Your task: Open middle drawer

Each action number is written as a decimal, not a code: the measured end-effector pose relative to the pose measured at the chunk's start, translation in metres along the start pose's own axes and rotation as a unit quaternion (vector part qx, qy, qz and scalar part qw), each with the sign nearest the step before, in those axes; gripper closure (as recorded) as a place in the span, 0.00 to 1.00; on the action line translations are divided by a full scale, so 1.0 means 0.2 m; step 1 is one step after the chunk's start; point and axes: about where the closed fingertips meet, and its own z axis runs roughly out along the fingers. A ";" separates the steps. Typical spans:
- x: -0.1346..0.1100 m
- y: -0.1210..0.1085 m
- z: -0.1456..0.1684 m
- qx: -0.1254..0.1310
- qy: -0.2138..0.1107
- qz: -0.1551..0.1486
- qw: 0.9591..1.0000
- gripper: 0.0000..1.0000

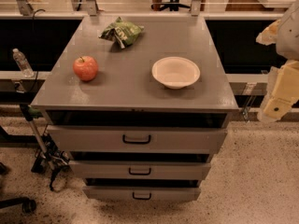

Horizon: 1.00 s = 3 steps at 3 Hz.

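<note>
- The middle drawer (pixel 177 170) is the second of three, low under the worktop (pixel 126 85).
- The claw (pixel 276 101) hangs far right, higher up, well apart from it.
- The claw is open.

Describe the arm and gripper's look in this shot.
The gripper is at the right edge of the view, beside the cabinet. It is pale cream and blocky, with a small dark round mark. Above it, the arm is a rounded grey-white shell with a tan patch. No cables or lettering show.
</note>
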 end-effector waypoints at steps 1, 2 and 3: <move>0.00 0.00 0.00 0.000 0.000 0.000 1.000 0.00; 0.01 0.09 0.13 -0.021 -0.005 0.000 1.000 0.00; 0.01 0.28 0.41 -0.068 -0.011 -0.006 0.998 0.00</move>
